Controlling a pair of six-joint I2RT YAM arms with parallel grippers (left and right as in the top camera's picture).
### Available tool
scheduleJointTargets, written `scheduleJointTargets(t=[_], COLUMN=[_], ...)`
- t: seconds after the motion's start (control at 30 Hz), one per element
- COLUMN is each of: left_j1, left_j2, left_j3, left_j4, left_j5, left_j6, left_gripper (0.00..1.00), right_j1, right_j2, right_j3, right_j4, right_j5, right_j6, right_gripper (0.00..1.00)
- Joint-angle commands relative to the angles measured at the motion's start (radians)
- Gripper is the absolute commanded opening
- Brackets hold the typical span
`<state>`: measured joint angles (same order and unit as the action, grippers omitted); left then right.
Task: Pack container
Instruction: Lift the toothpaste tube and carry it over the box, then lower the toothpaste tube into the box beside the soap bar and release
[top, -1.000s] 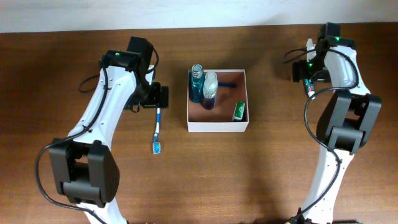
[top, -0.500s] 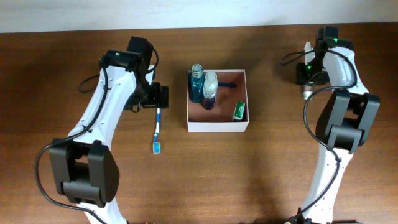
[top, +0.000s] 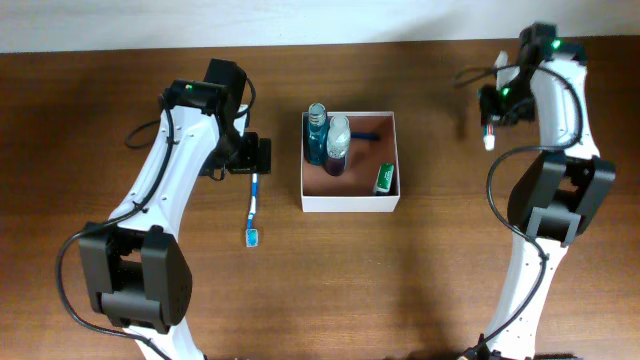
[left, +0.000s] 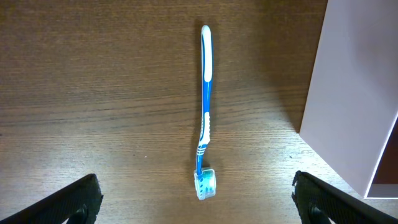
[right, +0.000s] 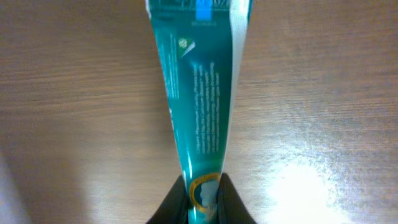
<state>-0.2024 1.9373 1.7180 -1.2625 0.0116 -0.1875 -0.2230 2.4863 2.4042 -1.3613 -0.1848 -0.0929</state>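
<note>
Left gripper (top: 256, 158): is hanging low over the table (top: 450, 280), jaws standing as wide apart as they go and gripping nothing.
Toothbrush (left: 205, 106): is lying flat on the wood directly under those open jaws, just left of the container, touching nothing.
Container (top: 350, 207): is sitting mid-table between the two arms, open side up, already partly filled.
Container handling: judging by the thin cardboard walls, it is likely weighing very little and flexing under a pinch. It is best left in place, or taken by a wall close to a corner.
Blue bottle (top: 317, 135) and clear bottle (top: 338, 145): are standing upright side by side in the box's far-left corner, taking up that side.
Soap packet (top: 383, 178): is lying against the right wall, near the front. A thin blue item behind it is too small to name.
Free floor: the middle and front-left of the box are looking open for long items.
Right gripper (right: 204, 199): is pinching a teal toothpaste tube (right: 199, 93) near one end, jaws nearly closed on it, well right of the box.
Tube handling: probably soft and squashing under pressure.
In the way: the upright bottles are risking a knock from anything lowered at the left side.
</note>
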Motion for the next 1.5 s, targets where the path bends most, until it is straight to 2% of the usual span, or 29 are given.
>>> scheduleJointTargets(t=[0.0,0.2,0.23,0.43,0.6,0.8,0.93,1.47], left_j1=[0.0,0.001,0.0,0.001,0.001,0.0,0.001,0.0], left_j2=[-0.015,-0.015,-0.015,-0.015,-0.015,-0.015,-0.015,-0.015], left_j3=[-0.005,-0.005,-0.005,-0.005,-0.005,-0.005,-0.005,-0.005], left_j4=[0.002,0.002,0.002,0.002,0.002,0.002,0.002,0.002], left_j5=[0.0,0.0,0.0,0.0,0.0,0.0,0.0,0.0], left_j6=[0.002,0.002,0.002,0.002,0.002,0.002,0.002,0.002], left_gripper=[0.99,0.99,0.99,0.99,0.99,0.99,0.99,0.99], right_j1=[0.001,0.06,0.081,0.227,0.348,0.448,0.477,0.486], right_j2=[-0.046,-0.046,-0.048,-0.051,-0.051,-0.051,-0.051,-0.051], right_j3=[0.192,0.386,0.388,0.385,0.382,0.382,0.382,0.381], right_j4=[-0.108,-0.338,-0.338,-0.338,-0.338,-0.338,-0.338,-0.338], right_j5=[-0.238,-0.306,-0.314,-0.355,-0.352,-0.157,-0.157,-0.106], right_j6=[0.031,0.031,0.032,0.125,0.135,0.217,0.257,0.792], right_gripper=[0.08,0.07,0.04,0.04,0.04,0.04,0.04,0.04])
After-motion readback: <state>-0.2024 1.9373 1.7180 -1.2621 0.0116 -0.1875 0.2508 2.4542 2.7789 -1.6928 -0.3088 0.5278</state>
